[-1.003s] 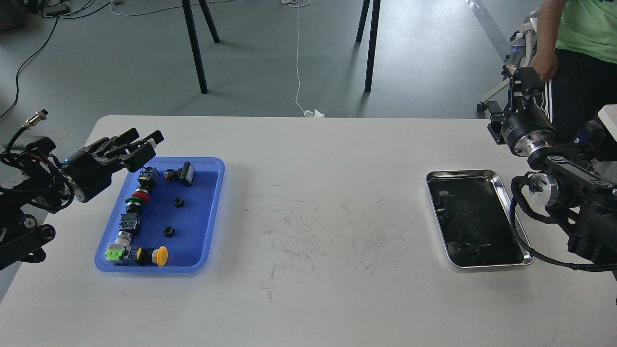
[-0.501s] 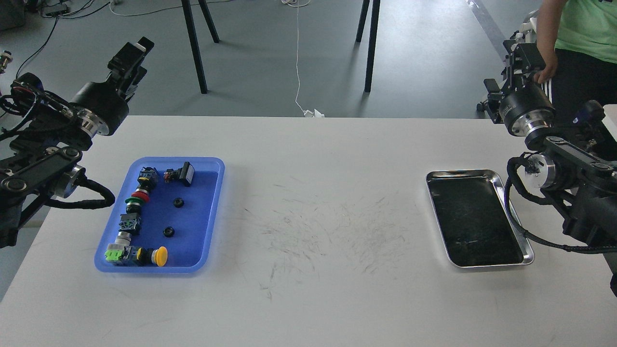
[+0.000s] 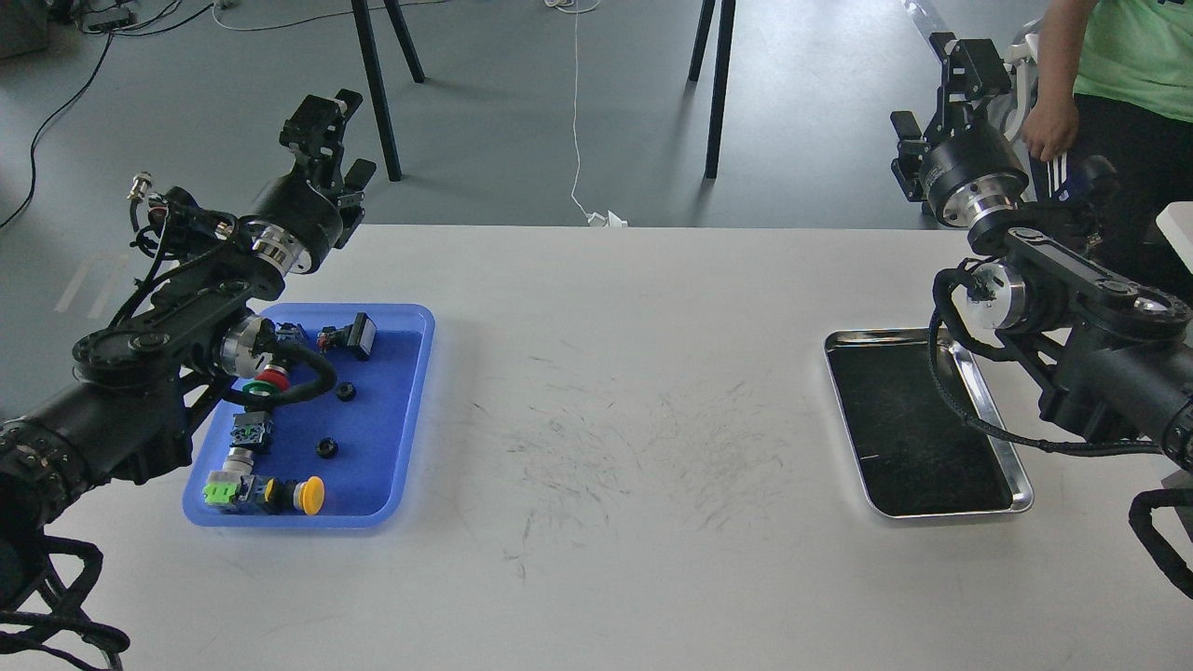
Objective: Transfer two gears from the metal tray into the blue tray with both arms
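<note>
White table (image 3: 606, 391) | both gears (image 3: 346, 391) lie in blue tray (image 3: 410, 419) | metal tray (image 3: 951, 508) looks emptied, task seems done | left gripper (image 3: 326, 130) and right gripper (image 3: 951, 84) raised, holding nothing; finger spread unclear

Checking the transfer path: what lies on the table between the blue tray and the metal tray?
Nothing: the head view shows only bare, scuffed white table between blue tray and metal tray.

Grey floor (image 3: 522, 102), black table legs (image 3: 377, 89)
</note>
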Robot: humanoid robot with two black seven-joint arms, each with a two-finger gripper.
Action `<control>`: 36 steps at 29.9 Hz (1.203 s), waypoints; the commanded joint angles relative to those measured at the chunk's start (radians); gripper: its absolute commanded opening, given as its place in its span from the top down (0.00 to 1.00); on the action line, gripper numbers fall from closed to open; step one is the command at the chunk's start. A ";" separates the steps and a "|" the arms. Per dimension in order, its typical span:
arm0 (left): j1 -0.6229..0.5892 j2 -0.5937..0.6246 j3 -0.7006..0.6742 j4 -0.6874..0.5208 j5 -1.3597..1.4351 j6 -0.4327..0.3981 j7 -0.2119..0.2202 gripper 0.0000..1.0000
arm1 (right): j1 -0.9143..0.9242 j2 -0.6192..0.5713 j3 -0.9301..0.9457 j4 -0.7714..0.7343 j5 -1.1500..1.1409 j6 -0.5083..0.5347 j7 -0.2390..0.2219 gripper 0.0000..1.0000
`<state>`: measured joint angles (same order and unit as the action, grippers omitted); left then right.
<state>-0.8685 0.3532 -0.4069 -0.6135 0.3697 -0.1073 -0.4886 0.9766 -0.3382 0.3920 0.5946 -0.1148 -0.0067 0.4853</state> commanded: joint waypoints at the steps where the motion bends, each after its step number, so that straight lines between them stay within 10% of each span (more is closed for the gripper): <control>1: 0.000 -0.011 0.000 0.017 -0.026 -0.057 0.000 0.04 | -0.006 0.001 0.065 0.008 0.006 0.060 -0.037 0.03; 36: -0.006 -0.111 -0.052 0.156 -0.232 -0.178 0.000 0.02 | -0.041 0.068 0.133 0.051 0.089 0.064 -0.054 0.01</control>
<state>-0.8786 0.2503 -0.4511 -0.4586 0.1494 -0.2847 -0.4887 0.9356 -0.2938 0.5241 0.6462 -0.0407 0.0550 0.4378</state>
